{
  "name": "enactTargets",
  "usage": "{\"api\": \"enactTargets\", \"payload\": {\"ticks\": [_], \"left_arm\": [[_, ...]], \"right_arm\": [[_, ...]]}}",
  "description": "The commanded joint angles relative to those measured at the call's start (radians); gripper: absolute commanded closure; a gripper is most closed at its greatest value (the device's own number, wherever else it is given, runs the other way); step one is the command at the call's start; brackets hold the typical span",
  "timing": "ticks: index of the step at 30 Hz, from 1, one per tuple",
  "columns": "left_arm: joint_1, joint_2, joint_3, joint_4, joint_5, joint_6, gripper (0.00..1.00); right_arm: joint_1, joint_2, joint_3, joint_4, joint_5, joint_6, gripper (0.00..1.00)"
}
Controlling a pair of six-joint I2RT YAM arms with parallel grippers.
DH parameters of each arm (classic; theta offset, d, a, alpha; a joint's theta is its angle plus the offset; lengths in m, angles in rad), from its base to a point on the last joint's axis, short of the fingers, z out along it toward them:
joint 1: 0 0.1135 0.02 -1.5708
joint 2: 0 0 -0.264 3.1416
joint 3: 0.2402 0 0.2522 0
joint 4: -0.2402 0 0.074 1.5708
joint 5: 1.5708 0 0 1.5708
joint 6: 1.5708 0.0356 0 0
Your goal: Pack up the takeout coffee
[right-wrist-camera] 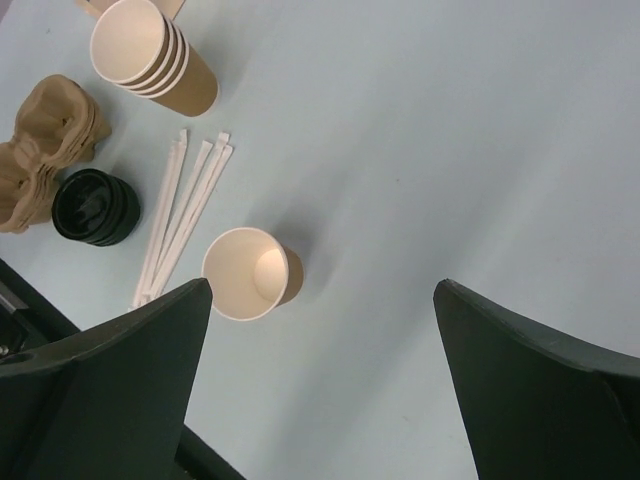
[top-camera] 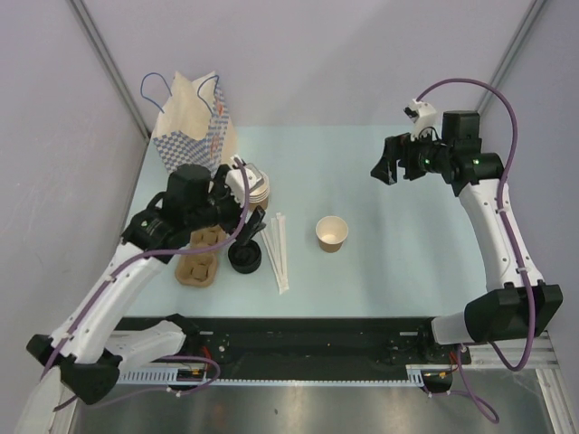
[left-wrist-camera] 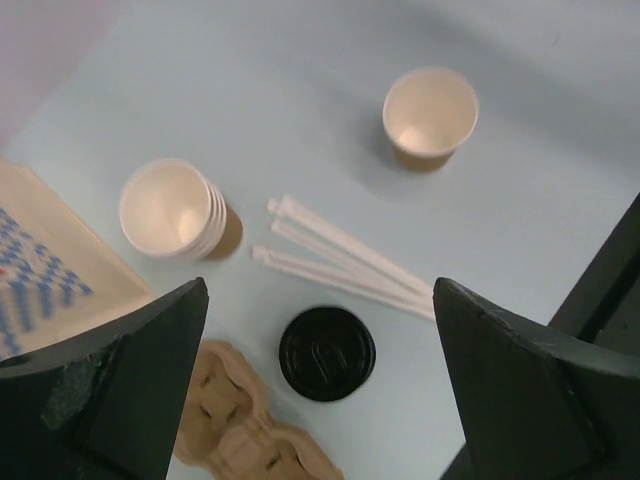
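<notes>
Left wrist view: cup carrier cut off.

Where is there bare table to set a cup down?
Bare: the stretch right of the lone cup, up to the right gripper. Crowded: the left, with bag, cup stack, carrier, lids and straws close together.

A pale blue table carries everything. At its far left corner stands a tan paper bag with a blue-and-white checked panel and blue cord handles. Just near and right of the bag is a stack of lidless paper cups, white inside and brown outside. Nearer on the left lies a pile of brown moulded cup carriers, and a stack of black lids sits just to their right (whether they touch is unclear). Right of the lids lie several white paper-wrapped straws, bunched together and running near to far.
</notes>
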Motion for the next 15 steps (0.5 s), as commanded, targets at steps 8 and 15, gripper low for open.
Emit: {"api": "enactTargets", "payload": {"ticks": [8, 15], "left_arm": [[0.165, 0.098, -0.269, -0.102, 0.113, 0.092, 0.17], [0.168, 0.177, -0.323, -0.031, 0.128, 0.003, 0.36]], "right_arm": [[0.011, 0.001, 0.019, -0.037, -0.072, -0.043, 0.00], [0.013, -0.010, -0.007, -0.073, -0.105, -0.029, 0.01]]}}
